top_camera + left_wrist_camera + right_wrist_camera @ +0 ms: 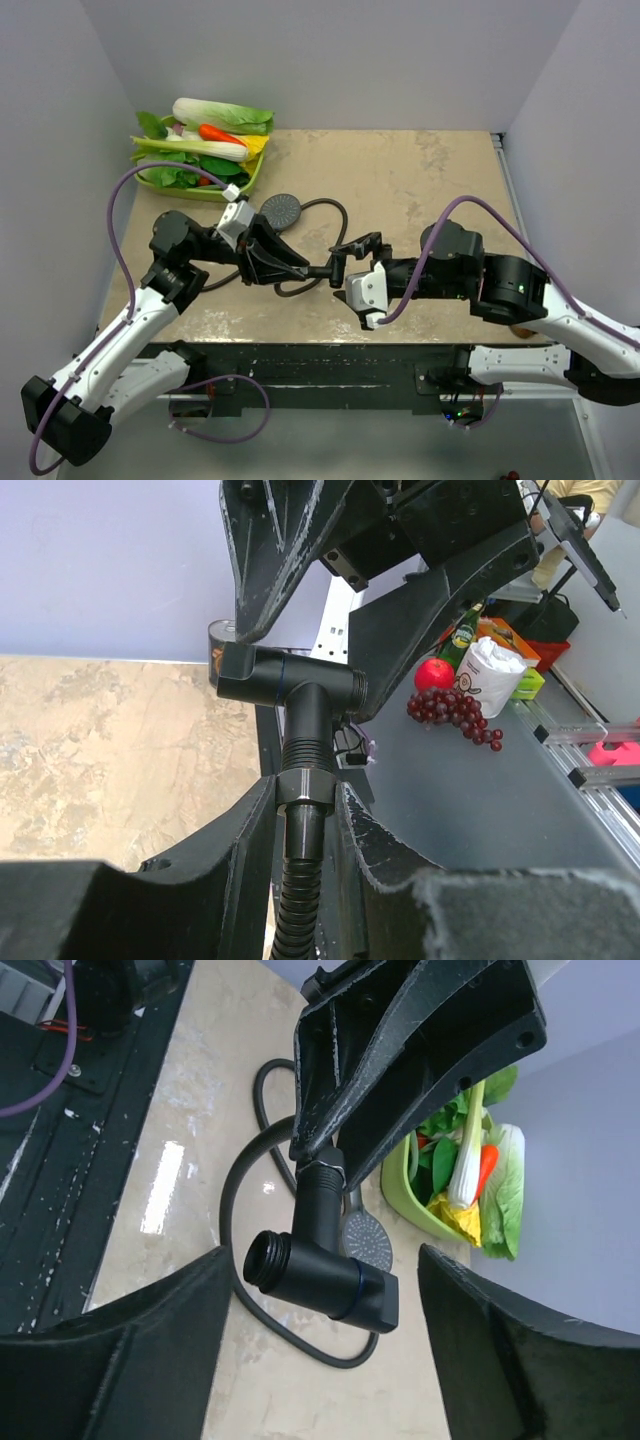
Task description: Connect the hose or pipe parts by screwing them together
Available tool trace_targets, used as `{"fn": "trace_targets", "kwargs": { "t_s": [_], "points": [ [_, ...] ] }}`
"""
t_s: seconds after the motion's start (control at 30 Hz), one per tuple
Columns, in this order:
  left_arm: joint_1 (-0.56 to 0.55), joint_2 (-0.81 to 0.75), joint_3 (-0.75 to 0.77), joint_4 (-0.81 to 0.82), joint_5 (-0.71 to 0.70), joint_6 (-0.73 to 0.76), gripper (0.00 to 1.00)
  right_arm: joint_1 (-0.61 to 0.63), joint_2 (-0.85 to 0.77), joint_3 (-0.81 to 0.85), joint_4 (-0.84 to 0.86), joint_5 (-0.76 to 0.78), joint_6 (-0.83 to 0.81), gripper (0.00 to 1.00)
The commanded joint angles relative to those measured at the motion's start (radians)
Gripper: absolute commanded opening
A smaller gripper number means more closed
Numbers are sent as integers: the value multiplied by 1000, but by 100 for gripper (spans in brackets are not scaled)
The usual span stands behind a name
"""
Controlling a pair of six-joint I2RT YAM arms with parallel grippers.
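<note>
My left gripper (305, 802) is shut on the end nut (305, 780) of the dark ribbed hose (298, 900). A black T-shaped fitting (290, 675) sits on that nut, held above the table. My right gripper (325, 1310) is open. Its fingers (150, 1350) stand on either side of the fitting (320, 1275) with gaps on both sides. From above, the two grippers (300, 268) (352, 262) meet at mid-table. The rest of the hose (335, 215) loops on the table to the round shower head (281, 210), which lies face up.
A green tray (245, 185) of toy vegetables sits at the table's back left corner, just behind the shower head. Grey walls close in the left, back and right sides. The dark mounting rail (320, 365) runs along the near edge.
</note>
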Motion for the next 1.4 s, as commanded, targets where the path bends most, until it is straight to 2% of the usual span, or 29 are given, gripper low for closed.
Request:
{"fn": "trace_targets", "kwargs": {
  "t_s": [0.0,0.43,0.6,0.7,0.87,1.07,1.2,1.37],
  "points": [
    [11,-8,16,45,-7,14,0,9,16,35,47,-16,-16,72],
    [10,-40,34,46,24,14,0,9,43,39,56,5,32,45],
    [10,-51,37,49,33,14,0,9,66,61,52,-19,104,39],
    [10,-57,39,55,40,16,0,8,94,86,43,-25,151,31],
    [10,-66,43,57,55,27,0,8,123,118,58,-12,237,30],
    [10,-84,48,57,78,25,0,5,137,126,104,45,286,39],
    [8,-92,48,51,87,27,0,3,126,100,173,108,322,66],
    [8,-101,48,45,95,30,0,0,128,109,207,157,331,77]
  ]
}}
